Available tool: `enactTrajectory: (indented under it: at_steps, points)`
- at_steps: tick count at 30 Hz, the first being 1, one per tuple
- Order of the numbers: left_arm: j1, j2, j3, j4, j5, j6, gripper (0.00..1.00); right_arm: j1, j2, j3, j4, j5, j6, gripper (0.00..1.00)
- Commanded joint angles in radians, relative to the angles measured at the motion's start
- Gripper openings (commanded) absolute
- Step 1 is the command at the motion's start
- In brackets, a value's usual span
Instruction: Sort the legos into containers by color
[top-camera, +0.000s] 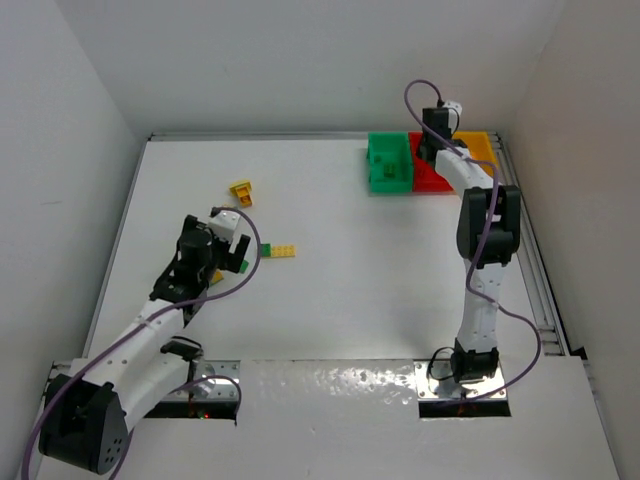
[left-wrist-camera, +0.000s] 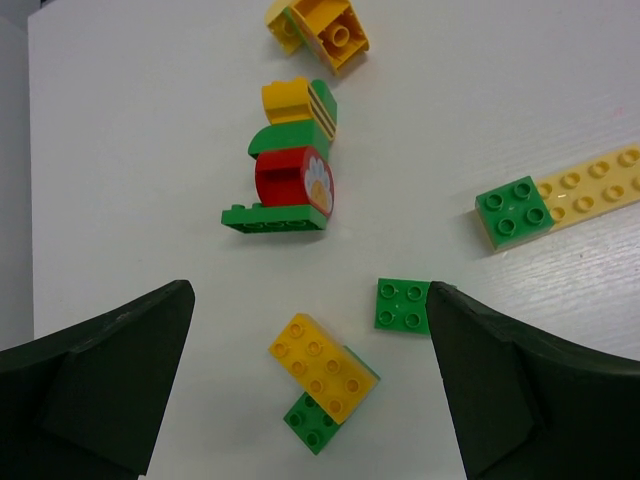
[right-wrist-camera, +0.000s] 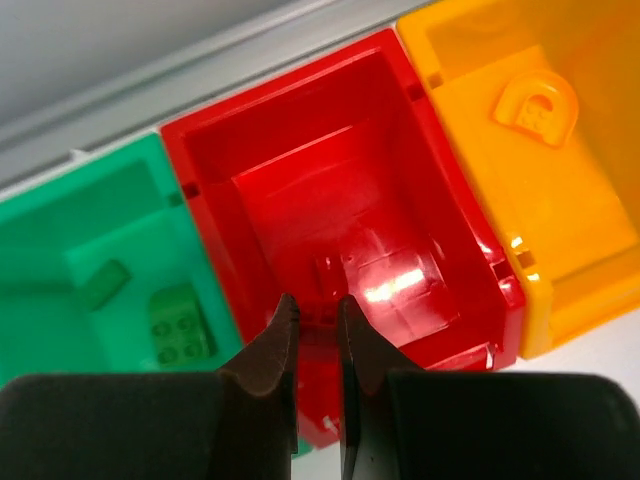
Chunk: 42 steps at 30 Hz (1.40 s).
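My left gripper (left-wrist-camera: 310, 295) is open and hangs low over a yellow lego stacked on a green one (left-wrist-camera: 322, 375). A small green lego (left-wrist-camera: 403, 304) lies on the table below the right finger. Ahead lie a green, red and yellow lego cluster (left-wrist-camera: 290, 180), a yellow lego (left-wrist-camera: 330, 30) and a green lego on a long yellow plate (left-wrist-camera: 560, 200). My right gripper (right-wrist-camera: 316, 305) hangs over the red container (right-wrist-camera: 300, 100), its jaws nearly together on what looks like a small red lego (right-wrist-camera: 318, 318). The green container (right-wrist-camera: 100, 230) holds green legos (right-wrist-camera: 178, 325). The yellow container (right-wrist-camera: 520, 200) holds a yellow arch lego (right-wrist-camera: 535, 105).
The three containers stand side by side at the back right, against the wall: green (top-camera: 390, 162), red (top-camera: 430, 180), yellow (top-camera: 480, 148). The loose legos lie at the left of the table near my left gripper (top-camera: 232, 262). White walls close in the table on three sides.
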Motion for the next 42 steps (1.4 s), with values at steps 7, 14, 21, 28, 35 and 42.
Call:
enactTrajectory:
  at_steps: [7,14,21,28,35,42]
  points:
    - [-0.01,0.05,0.083,-0.125,0.067,0.083,1.0,-0.006,0.026,0.073,0.126,-0.012,-0.13,0.33]
    - [-0.01,0.211,0.213,-0.268,0.163,0.091,0.94,-0.008,-0.036,0.027,0.171,-0.03,-0.209,0.63]
    - [-0.012,0.324,0.255,-0.257,0.451,0.389,0.86,-0.003,-0.176,-0.058,0.197,-0.157,-0.302,0.66]
    - [-0.023,0.619,0.469,-0.411,0.643,0.586,0.67,0.018,-0.463,-0.448,0.31,-0.46,-0.394,0.65]
    - [-0.021,0.703,0.498,-0.428,0.666,0.841,0.75,0.023,-0.619,-0.612,0.269,-0.585,-0.385,0.65]
    - [-0.021,0.78,0.565,-0.52,0.758,0.898,0.62,0.037,-0.687,-0.698,0.254,-0.606,-0.361,0.64]
